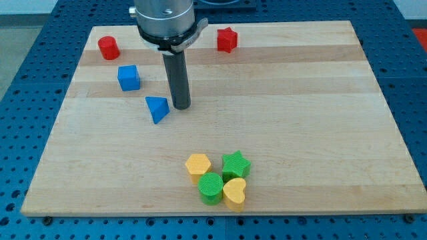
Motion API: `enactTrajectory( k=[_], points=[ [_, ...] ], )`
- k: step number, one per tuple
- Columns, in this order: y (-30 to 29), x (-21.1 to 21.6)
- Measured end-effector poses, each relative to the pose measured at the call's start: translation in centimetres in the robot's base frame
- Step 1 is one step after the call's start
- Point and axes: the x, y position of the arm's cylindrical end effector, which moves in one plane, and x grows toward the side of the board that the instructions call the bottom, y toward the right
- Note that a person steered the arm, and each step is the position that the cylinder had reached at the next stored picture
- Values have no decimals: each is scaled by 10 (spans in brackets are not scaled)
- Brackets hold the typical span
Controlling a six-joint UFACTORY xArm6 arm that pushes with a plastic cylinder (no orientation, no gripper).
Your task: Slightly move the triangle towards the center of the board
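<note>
A blue cube point(129, 77) stands to the view's left of my tip point(181, 106), a little higher in the view and near it. A red cylinder point(108, 47) lies further to the upper left, well apart from the tip. A red star point(227, 40) is up and to the view's right of the tip, near the top edge of the wooden board point(320, 133). Well below the tip, slightly to the view's right, four blocks sit tightly together: a yellow hexagon point(197, 165), a green star point(235, 163), a green cylinder point(211, 187) and a yellow heart point(234, 192). Around the board there is a blue table point(27, 87) with small holes.
</note>
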Motion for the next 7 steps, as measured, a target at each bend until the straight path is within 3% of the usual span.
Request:
enactTrajectory(
  k=[2, 3, 5, 7],
  points=[
    [-48, 119],
    [-64, 115],
    [-94, 66],
    [-82, 54]
  ],
)
